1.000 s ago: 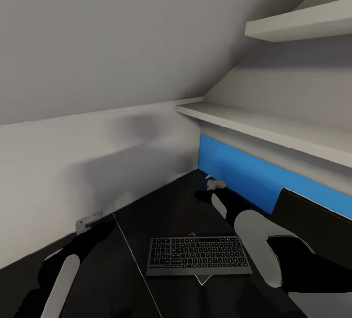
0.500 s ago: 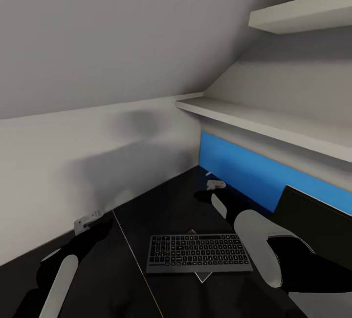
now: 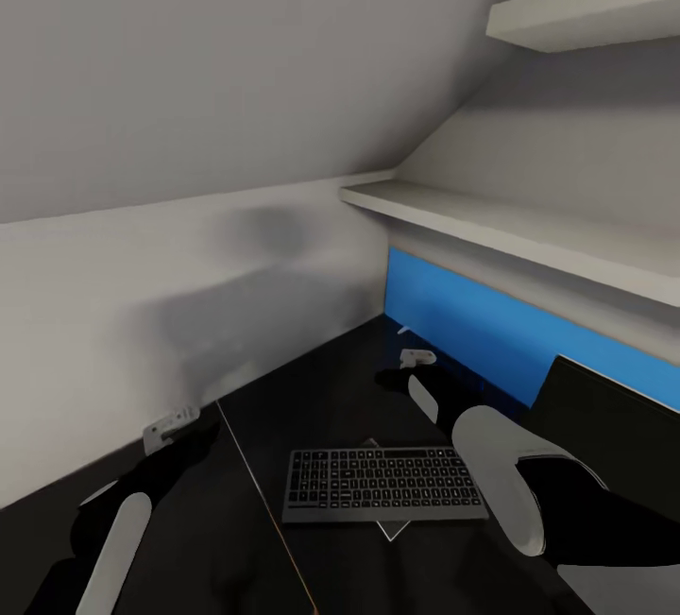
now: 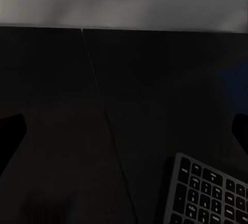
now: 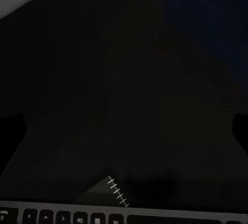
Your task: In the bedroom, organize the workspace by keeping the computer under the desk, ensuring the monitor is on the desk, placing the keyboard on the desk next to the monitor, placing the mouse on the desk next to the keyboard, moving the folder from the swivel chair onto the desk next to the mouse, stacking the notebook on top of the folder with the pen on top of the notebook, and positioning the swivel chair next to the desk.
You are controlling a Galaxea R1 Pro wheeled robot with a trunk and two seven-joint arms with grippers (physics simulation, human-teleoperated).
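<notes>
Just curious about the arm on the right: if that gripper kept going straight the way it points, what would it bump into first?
Probably the blue back panel behind the desk. The right gripper points over bare black desktop toward it, past the keyboard. Depth is hard to judge.

At the lower left of the head view we see the left arm [image 3: 118, 525], black with a pale grey oval panel and a light grey gripper [image 3: 170, 428]. The right arm [image 3: 510, 478] matches; its tip looks whitish, perhaps grey.

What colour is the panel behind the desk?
Bright blue back panel, seen best in the head view.
</notes>
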